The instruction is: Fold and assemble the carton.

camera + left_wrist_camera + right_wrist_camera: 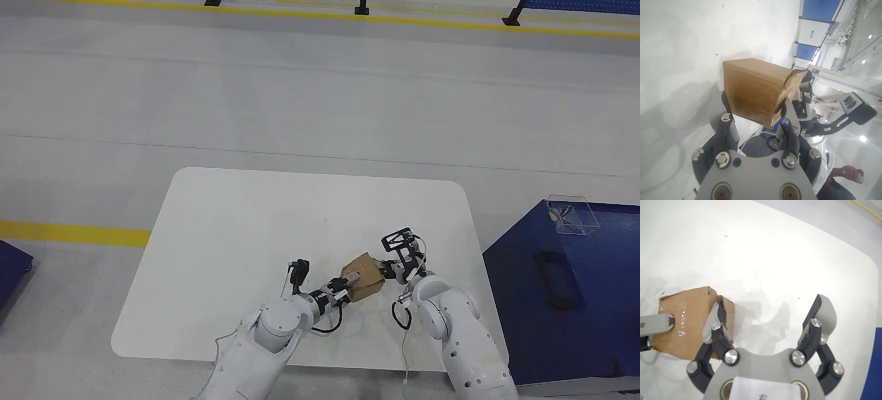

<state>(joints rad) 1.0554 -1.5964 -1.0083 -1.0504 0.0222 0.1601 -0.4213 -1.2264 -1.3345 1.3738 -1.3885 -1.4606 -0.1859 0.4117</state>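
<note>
A small brown carton (363,276) is held just above the white table (250,220) near its front right part. My left gripper (755,97) is shut on the carton (753,89), one finger on each of two opposite sides. A crumpled flap (794,81) sticks out at the far end. My right gripper (768,308) is open beside the carton (687,321). One of its fingers (719,311) rests against the carton's end flap, while the other stands free over bare table. In the top view the right gripper (398,250) sits just right of the carton.
A dark blue cabinet (570,290) with a clear tray (572,214) on it stands right of the table. The table's front edge (300,362) lies close behind both arms. Bare table surface stretches to the left and the back.
</note>
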